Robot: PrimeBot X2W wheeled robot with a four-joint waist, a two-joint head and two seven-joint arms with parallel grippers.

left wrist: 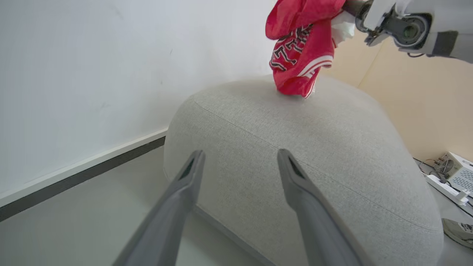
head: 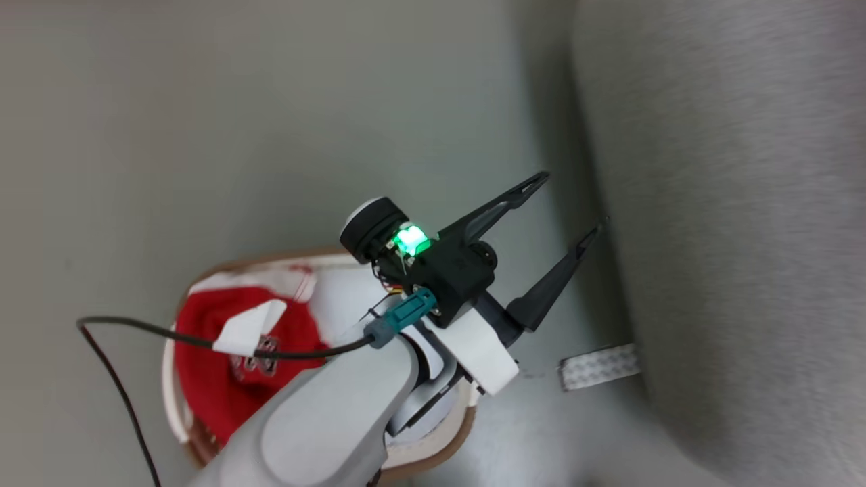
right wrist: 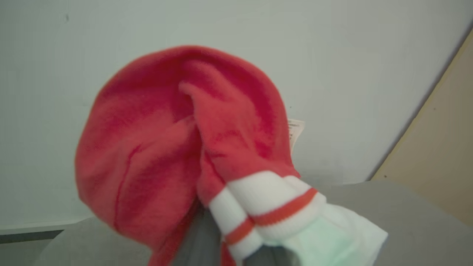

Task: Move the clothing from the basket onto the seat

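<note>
My right gripper (left wrist: 347, 13) is clamping the clothing (left wrist: 299, 44) over the seat (left wrist: 295, 147). I am planning to let go once it rests flat. My left gripper (head: 570, 203) is holding its jaws apart.

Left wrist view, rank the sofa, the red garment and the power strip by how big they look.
Largest: the sofa, by far.
Next: the red garment.
Smallest: the power strip, though it lies farther from the camera, so its true size is unsure.
</note>
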